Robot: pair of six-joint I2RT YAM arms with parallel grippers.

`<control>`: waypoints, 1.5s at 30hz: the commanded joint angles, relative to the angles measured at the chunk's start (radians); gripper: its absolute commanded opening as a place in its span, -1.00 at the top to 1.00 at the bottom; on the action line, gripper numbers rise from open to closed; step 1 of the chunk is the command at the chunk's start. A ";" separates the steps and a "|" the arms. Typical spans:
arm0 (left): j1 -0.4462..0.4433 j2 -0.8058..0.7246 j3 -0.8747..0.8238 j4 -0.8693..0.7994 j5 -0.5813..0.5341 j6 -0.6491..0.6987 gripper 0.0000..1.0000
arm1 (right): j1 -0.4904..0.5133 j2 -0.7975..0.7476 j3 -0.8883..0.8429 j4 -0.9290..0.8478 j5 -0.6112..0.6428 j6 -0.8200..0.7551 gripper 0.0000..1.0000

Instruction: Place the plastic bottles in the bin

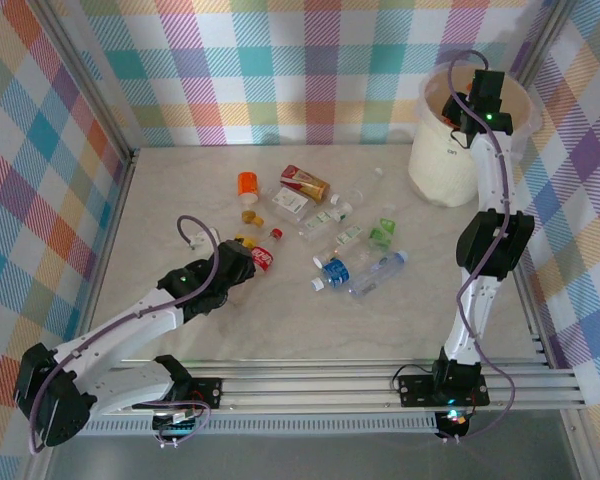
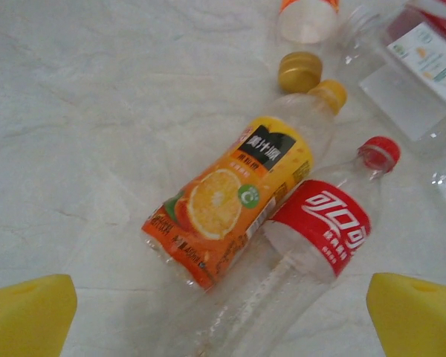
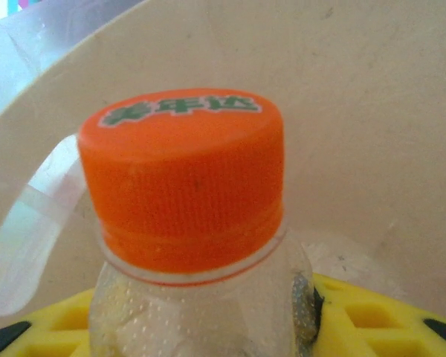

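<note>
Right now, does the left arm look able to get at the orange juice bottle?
Probably yes. The left gripper is open just short of the juice bottle, though the cola bottle touching it may crowd one finger.

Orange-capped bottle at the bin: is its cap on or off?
On: the orange cap sits fully over the neck of the orange-capped bottle.

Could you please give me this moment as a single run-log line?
left gripper: jaws open over red-label bottle | right gripper: jaws releasing orange-capped bottle over bin | table: other bottles not yet binned
</note>
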 commanded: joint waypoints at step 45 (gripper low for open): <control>0.028 0.020 -0.050 0.381 0.266 0.148 -1.00 | 0.272 -0.995 -1.259 0.073 -0.135 0.301 -0.99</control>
